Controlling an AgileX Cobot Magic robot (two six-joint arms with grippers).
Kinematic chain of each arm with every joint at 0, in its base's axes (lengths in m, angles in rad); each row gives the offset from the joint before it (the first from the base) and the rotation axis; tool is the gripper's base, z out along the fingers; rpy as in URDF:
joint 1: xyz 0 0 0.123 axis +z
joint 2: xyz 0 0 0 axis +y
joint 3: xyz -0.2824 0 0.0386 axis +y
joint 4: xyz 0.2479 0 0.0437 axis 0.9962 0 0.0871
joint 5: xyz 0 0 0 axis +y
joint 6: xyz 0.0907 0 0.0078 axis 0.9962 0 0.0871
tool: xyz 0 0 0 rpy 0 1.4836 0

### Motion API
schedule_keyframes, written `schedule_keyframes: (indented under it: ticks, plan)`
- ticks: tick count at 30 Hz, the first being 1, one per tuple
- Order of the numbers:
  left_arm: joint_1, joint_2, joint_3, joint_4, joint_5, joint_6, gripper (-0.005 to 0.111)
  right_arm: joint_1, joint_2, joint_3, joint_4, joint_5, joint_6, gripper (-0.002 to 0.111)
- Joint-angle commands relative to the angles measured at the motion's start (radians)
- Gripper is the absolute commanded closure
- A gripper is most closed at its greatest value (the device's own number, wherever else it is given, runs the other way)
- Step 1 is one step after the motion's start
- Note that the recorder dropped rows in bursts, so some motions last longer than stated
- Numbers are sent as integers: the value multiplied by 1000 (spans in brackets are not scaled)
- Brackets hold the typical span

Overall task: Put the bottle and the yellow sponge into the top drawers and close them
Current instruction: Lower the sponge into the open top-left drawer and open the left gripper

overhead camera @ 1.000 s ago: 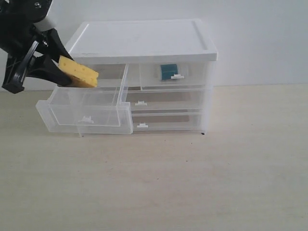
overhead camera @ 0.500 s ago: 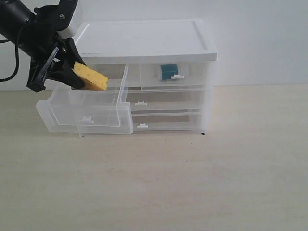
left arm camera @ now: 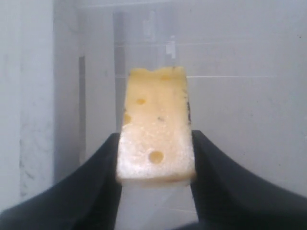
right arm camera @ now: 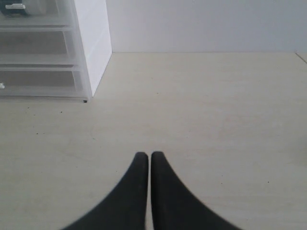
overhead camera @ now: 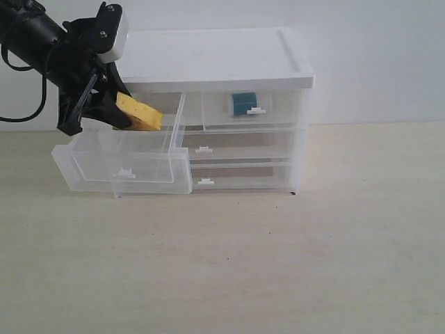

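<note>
My left gripper [overhead camera: 111,115] is shut on the yellow sponge [overhead camera: 139,113], holding it over the back of the pulled-out top left drawer [overhead camera: 122,163]. In the left wrist view the sponge [left arm camera: 156,129] sits pinched between both black fingers [left arm camera: 98,182], above the drawer's clear floor. The bottle [overhead camera: 243,103] shows its blue-teal label through the front of the shut top right drawer [overhead camera: 254,110]. My right gripper [right arm camera: 149,155] is shut and empty over the bare table, away from the cabinet [right arm camera: 93,43]; the exterior view does not show it.
The white-topped drawer cabinet [overhead camera: 208,59] stands at the back of the pale wooden table [overhead camera: 278,264]. Two full-width drawers [overhead camera: 236,146] below the top ones are shut. The open drawer juts toward the front left.
My left gripper has carried the sponge to the right and slightly down, further in over the open top left drawer. The right arm has not visibly changed.
</note>
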Motion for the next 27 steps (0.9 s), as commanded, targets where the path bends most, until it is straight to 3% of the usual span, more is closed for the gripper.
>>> schedule_keyframes:
  ticks: [1,7,15,27]
  plan:
    - [4,14,-7,-22,-33,3,102,-3,-5,5,-6,-7,0,108]
    - [4,32,-7,-22,-55,3,98,-3,-5,5,-6,-7,0,108]
    - [4,34,-7,-33,-104,3,53,-3,-5,5,-6,-7,0,108]
    - [4,13,-7,-33,-125,-7,50,-3,-5,5,-6,-7,0,108]
